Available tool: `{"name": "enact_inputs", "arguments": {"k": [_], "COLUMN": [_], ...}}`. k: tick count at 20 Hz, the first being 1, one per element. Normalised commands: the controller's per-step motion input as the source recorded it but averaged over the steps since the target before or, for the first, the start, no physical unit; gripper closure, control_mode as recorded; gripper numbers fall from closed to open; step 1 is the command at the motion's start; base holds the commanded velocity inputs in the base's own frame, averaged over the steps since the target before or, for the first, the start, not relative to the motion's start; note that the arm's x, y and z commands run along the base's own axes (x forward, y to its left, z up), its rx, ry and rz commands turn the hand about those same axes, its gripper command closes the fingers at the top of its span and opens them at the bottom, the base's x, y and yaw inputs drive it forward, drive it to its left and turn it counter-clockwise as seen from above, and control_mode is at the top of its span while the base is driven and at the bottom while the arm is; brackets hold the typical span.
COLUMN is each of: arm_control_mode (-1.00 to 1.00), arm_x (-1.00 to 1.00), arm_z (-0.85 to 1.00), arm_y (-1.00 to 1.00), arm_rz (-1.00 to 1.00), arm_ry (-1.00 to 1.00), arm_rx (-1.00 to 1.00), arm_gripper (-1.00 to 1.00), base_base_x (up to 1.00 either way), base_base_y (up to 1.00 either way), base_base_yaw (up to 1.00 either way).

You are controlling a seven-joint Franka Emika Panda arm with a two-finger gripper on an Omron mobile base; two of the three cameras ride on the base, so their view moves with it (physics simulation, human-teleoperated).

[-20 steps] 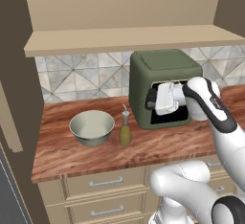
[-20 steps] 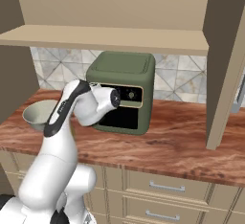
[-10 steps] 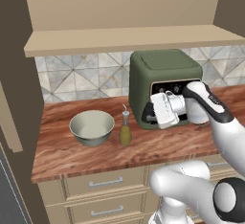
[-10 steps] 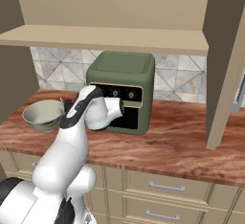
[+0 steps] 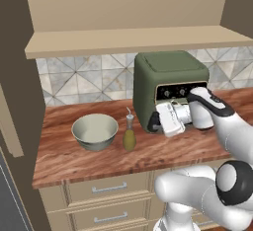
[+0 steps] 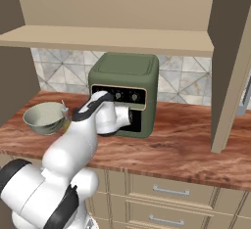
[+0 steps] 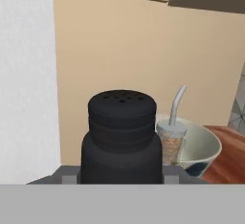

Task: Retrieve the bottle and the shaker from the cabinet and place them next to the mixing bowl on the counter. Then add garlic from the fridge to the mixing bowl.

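The gripper [image 5: 157, 122] is pinching the dark shaker [image 7: 121, 139] in front of the green oven [image 5: 168, 89]. The bottle [image 5: 129, 135] is standing just beside the mixing bowl [image 5: 95, 132], at its 3 o'clock, with a small gap between them.

A: What does the arm [image 5: 232, 131] look like?
B: Glossy white, built from rounded, tube-like shells, with smooth bulging housings where the segments meet.
A: Any darker parts?
B: A dark strip runs along the top of the link nearest the green oven [image 5: 170, 89]. Further from the oven, low down, a round dark grey joint cap sits in the white shell, ringed by black.
A: And from the other side?
B: The same white body [image 6: 73, 149], with a black band around the lowest big segment and a dark stripe on the upper link.
A: The end effector [image 5: 157, 122]?
B: A boxy white hand with dark parts at its tip.
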Motion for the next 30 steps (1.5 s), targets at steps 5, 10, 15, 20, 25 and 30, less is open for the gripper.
{"name": "enact_inputs", "arguments": {"k": [5, 10, 15, 20, 25, 30], "arm_control_mode": [-1.0, -1.0, -1.0, -1.0, -1.0, -1.0], "arm_x": [-0.09, 0.0, 0.01, 0.0, -0.14, -0.04], "arm_z": [-0.33, -0.5, -0.61, -0.34, -0.18, -0.04], "arm_y": [0.01, 0.09, 0.14, 0.0, 0.0, 0.09], "arm_rz": [-0.21, -0.13, -0.08, -0.02, -0.15, -0.29], "arm_ry": [0.0, 0.0, 0.0, 0.0, 0.0, 0.0], "arm_rx": [0.0, 0.0, 0.0, 0.01, 0.04, 0.01], "arm_gripper": [1.0, 1.0, 1.0, 1.0, 1.0, 1.0], "base_base_x": [0.0, 0.0, 0.0, 0.0, 0.0, 0.0], "base_base_y": [0.0, 0.0, 0.0, 0.0, 0.0, 0.0], "base_base_yaw": [0.0, 0.0, 0.0, 0.0, 0.0, 0.0]}}
